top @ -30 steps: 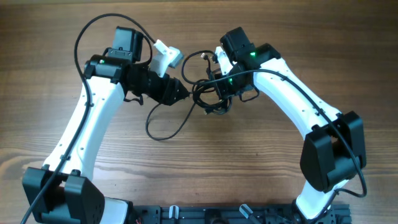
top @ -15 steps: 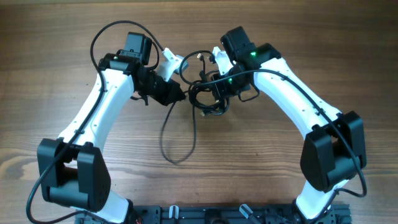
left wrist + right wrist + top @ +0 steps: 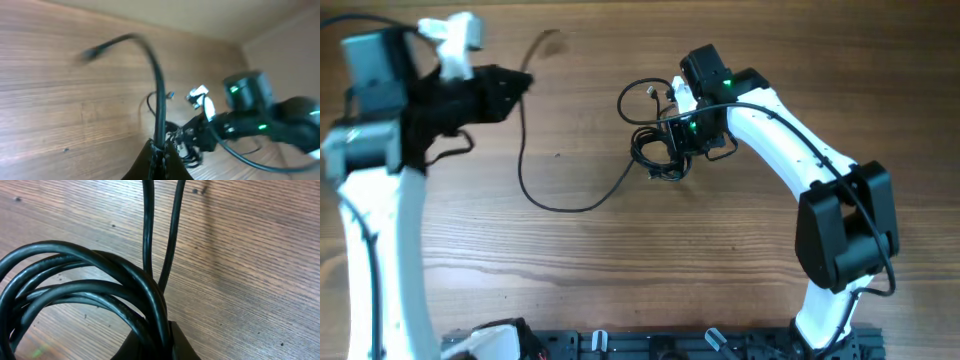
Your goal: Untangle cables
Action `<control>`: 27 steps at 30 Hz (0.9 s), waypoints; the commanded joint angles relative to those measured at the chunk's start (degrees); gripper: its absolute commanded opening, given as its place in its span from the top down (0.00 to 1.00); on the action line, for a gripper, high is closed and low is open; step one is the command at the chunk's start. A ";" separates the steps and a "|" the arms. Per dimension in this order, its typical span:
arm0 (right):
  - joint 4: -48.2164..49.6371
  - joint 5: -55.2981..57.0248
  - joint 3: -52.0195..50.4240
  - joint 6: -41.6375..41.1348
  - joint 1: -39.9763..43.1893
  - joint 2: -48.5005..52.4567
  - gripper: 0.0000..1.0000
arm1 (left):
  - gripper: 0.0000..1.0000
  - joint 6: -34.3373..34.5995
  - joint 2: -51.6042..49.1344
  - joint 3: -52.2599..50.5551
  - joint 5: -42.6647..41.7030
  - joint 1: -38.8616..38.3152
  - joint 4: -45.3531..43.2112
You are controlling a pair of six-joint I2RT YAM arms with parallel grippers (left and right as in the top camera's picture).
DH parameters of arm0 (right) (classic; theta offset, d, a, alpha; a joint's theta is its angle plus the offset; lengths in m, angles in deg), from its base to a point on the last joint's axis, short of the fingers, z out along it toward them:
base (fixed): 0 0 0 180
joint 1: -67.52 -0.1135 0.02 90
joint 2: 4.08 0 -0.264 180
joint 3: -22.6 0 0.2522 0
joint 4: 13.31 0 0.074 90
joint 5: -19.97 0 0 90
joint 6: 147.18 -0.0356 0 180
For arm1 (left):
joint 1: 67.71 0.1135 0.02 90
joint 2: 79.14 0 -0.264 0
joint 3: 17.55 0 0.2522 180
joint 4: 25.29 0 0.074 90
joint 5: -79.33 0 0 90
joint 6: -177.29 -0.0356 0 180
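Black cables [image 3: 655,152] are held bunched above the wooden surface [image 3: 620,270], where the right hand [image 3: 680,135] is clamping down on the coils. One strand [image 3: 560,207] is running leftward from that bunch in a slack curve up to the left hand [image 3: 518,82], which is pinching it tight near its plug end. Freeing it is probably calling for a pull farther left, along the strand.
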 commanded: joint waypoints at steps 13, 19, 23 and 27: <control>1.99 -8.79 1.27 -0.94 3.65 -4.46 0.76 | 0.96 14.80 -3.34 -10.19 11.58 -4.44 12.04; 0.33 -8.79 1.27 -0.07 3.65 -5.77 0.18 | 0.25 17.46 -6.08 -14.84 11.58 -8.13 8.70; 0.59 -8.55 1.31 -1.18 3.65 -6.10 0.18 | 0.00 21.22 -7.34 -14.91 14.60 -8.46 7.13; 0.98 -8.55 2.14 -1.25 3.65 -6.43 0.18 | 0.05 26.21 -7.34 -14.93 19.28 -8.48 2.93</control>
